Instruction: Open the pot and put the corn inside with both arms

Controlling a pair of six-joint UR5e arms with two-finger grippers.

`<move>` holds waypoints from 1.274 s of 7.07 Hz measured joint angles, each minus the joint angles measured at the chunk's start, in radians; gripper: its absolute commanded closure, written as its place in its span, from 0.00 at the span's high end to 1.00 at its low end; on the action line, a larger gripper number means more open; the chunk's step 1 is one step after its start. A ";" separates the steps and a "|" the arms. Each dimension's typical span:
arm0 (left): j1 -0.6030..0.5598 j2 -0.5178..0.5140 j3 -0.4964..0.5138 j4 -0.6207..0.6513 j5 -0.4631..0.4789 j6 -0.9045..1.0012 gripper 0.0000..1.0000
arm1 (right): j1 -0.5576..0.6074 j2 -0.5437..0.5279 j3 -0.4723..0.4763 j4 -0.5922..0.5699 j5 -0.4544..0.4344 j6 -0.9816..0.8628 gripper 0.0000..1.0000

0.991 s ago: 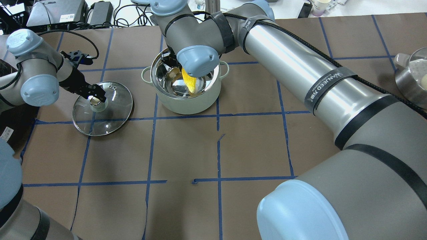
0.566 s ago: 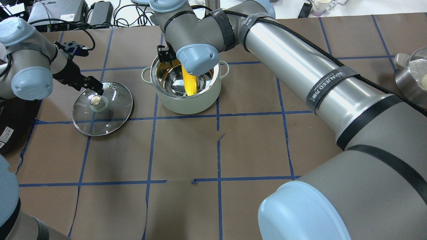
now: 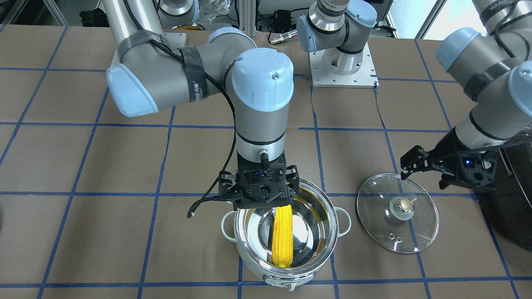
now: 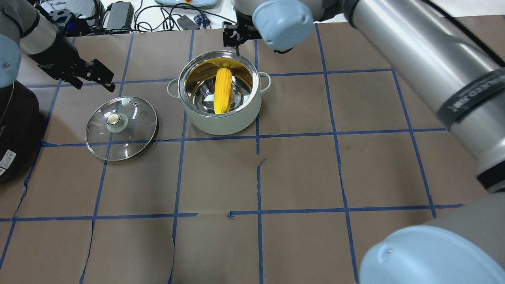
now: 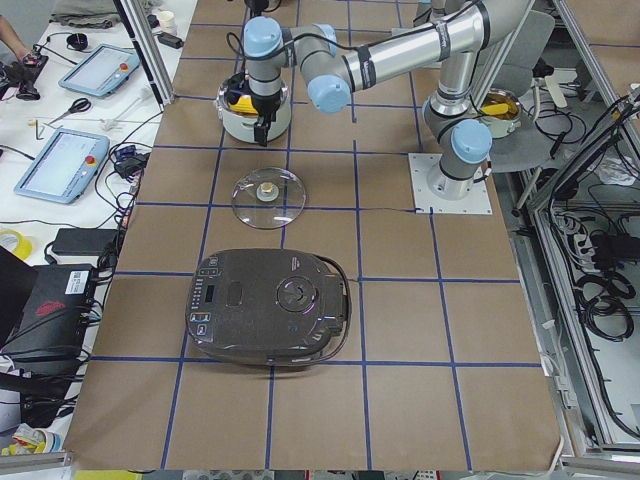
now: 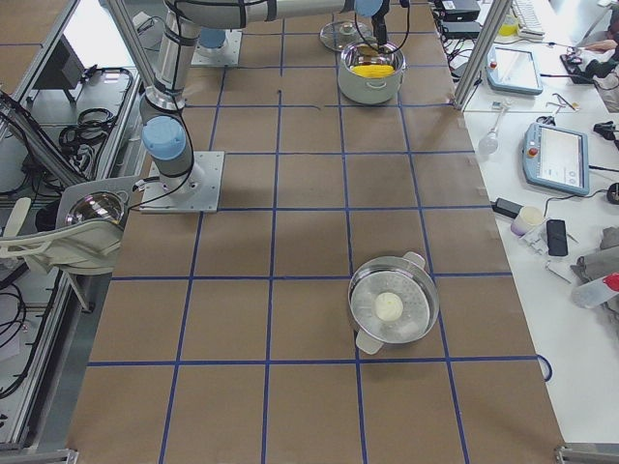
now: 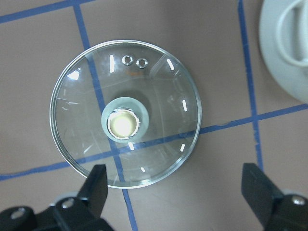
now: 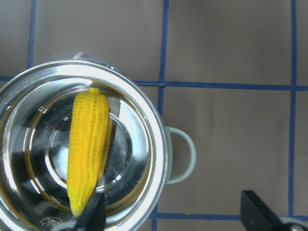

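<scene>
Jaws gape wide and empty, left and right; corn lies in pot.

Pot: pale mint-green outside, mirror-bright steel inside, yellow reflected on inner wall. Corn: bright yellow, patterned with fine straight rows of kernels. Lid: clear glass, steel-rimmed, topped by brass-coloured knob. Table: brown paper, crossed by blue tape grid. Left arm and right arm: grey and silver, banded in black, capped in light blue. Left gripper and right gripper: black. Appliance: glossy black.
</scene>
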 measured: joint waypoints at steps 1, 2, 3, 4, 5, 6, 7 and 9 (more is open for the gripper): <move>-0.060 0.038 0.038 -0.055 0.008 -0.094 1.00 | -0.055 -0.060 0.024 0.083 0.005 -0.002 1.00; -0.136 0.069 0.073 -0.086 0.036 -0.189 1.00 | -0.128 -0.136 0.066 0.180 0.015 -0.023 1.00; -0.215 0.092 0.094 -0.107 0.072 -0.281 1.00 | -0.206 -0.218 0.123 0.255 0.026 -0.085 1.00; -0.285 0.105 0.101 -0.119 0.092 -0.373 1.00 | -0.271 -0.292 0.186 0.292 0.034 -0.157 1.00; -0.335 0.110 0.100 -0.123 0.099 -0.439 1.00 | -0.312 -0.352 0.246 0.308 0.038 -0.200 1.00; -0.360 0.112 0.098 -0.121 0.098 -0.467 1.00 | -0.329 -0.396 0.299 0.313 0.038 -0.218 1.00; -0.367 0.112 0.096 -0.117 0.095 -0.476 1.00 | -0.335 -0.425 0.336 0.312 0.036 -0.225 1.00; -0.351 0.112 0.096 -0.114 0.094 -0.474 1.00 | -0.336 -0.446 0.361 0.311 0.029 -0.227 1.00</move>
